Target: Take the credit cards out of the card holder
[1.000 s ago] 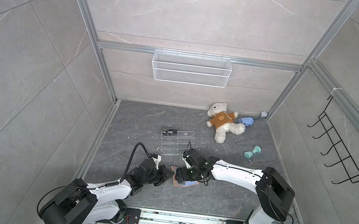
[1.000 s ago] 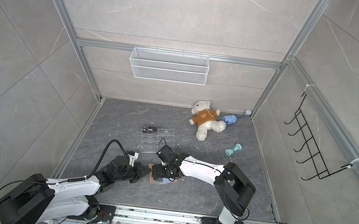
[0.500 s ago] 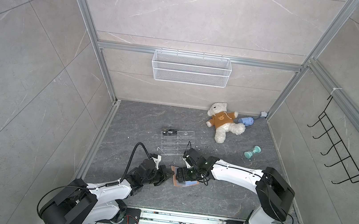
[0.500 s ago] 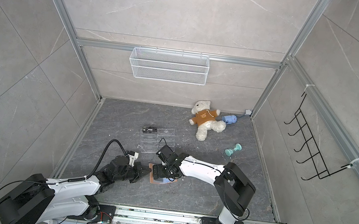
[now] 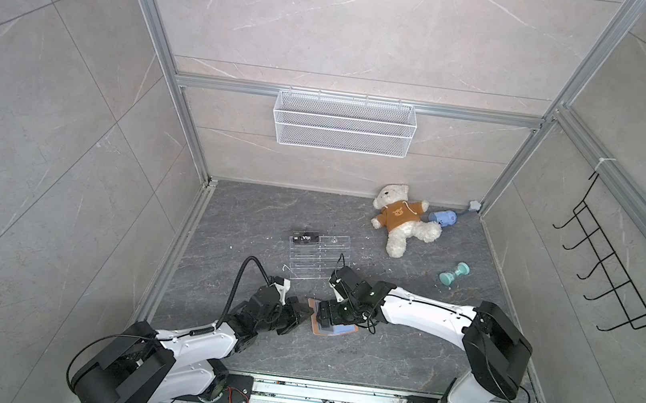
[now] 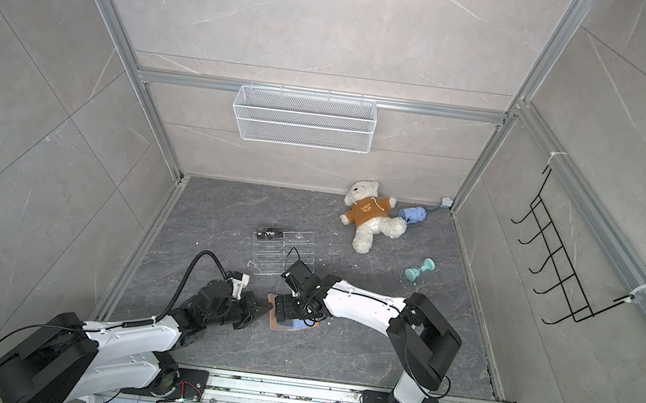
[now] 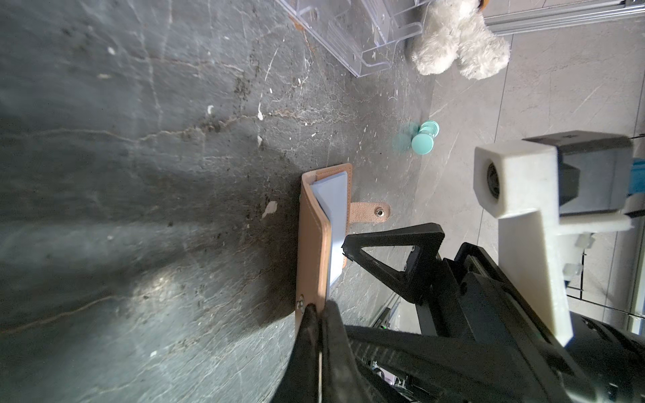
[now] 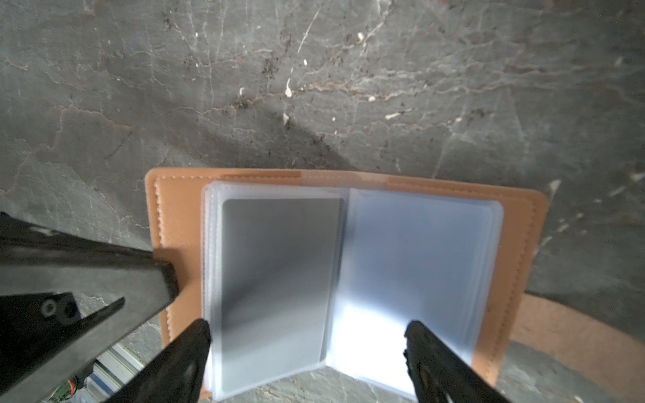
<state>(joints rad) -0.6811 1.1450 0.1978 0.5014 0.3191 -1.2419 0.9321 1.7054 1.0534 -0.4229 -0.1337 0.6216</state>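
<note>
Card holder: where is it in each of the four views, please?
Both top views: card holder on the floor, front middle.
Left wrist: card holder centre, one cover raised on edge.
Right wrist: card holder centre, lying open, sleeves showing.
Shared landmark: left gripper pinching its cover edge.

Most of the card holder (image 5: pixel 341 330) under the right gripper (image 5: pixel 327 320) — grey card (image 8: pixel 279 279) in its sleeve blurred, face unreadable
</note>
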